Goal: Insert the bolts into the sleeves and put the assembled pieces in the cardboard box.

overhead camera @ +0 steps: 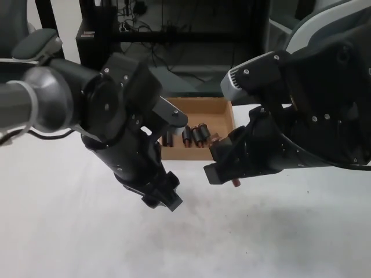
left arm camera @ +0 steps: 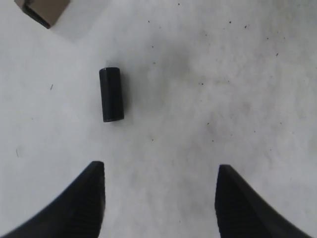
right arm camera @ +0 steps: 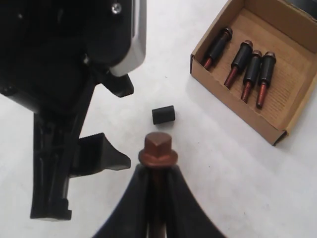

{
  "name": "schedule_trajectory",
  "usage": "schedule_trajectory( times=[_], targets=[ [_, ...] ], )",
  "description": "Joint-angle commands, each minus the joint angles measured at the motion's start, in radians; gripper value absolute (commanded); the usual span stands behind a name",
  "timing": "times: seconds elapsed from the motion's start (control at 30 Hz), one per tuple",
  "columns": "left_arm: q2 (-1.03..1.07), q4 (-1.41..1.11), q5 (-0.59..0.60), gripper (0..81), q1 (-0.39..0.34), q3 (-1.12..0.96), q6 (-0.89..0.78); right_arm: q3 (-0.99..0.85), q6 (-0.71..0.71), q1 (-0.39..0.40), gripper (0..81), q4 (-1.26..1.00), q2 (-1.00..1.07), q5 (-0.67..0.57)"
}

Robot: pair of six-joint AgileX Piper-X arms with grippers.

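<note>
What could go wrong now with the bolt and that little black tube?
The sleeve lies flat, off to one side of the open left gripper, so a grab might miss or roll it. The right gripper pinches the bolt only by its thin shank; it could tilt. Both grippers are close together and might bump.

Open bench (left arm camera: 223,74) lay all round the sleeve (left arm camera: 111,94), with the cardboard box (right arm camera: 233,106) near on one side and the wide-spread left gripper (left arm camera: 159,171) crowding close beside the right gripper (right arm camera: 157,171), which was clamped on a bolt (right arm camera: 157,148).
</note>
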Motion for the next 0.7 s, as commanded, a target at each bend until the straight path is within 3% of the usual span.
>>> schedule_trajectory(
  times=[0.0, 0.4, 0.67],
  targets=[
    [0.019, -0.028, -0.011, 64.0, -0.002, -0.007, 0.003, -0.006, -0.005, -0.005, 0.6, -0.007, -0.013, -0.026],
    [0.159, -0.038, -0.056, 64.0, -0.002, -0.079, 0.006, -0.006, -0.005, -0.005, 0.6, -0.013, -0.013, -0.115],
    [0.253, 0.065, -0.016, 64.0, 0.001, -0.200, 0.006, -0.006, -0.005, -0.005, 0.6, -0.013, -0.013, -0.133]
  ],
)
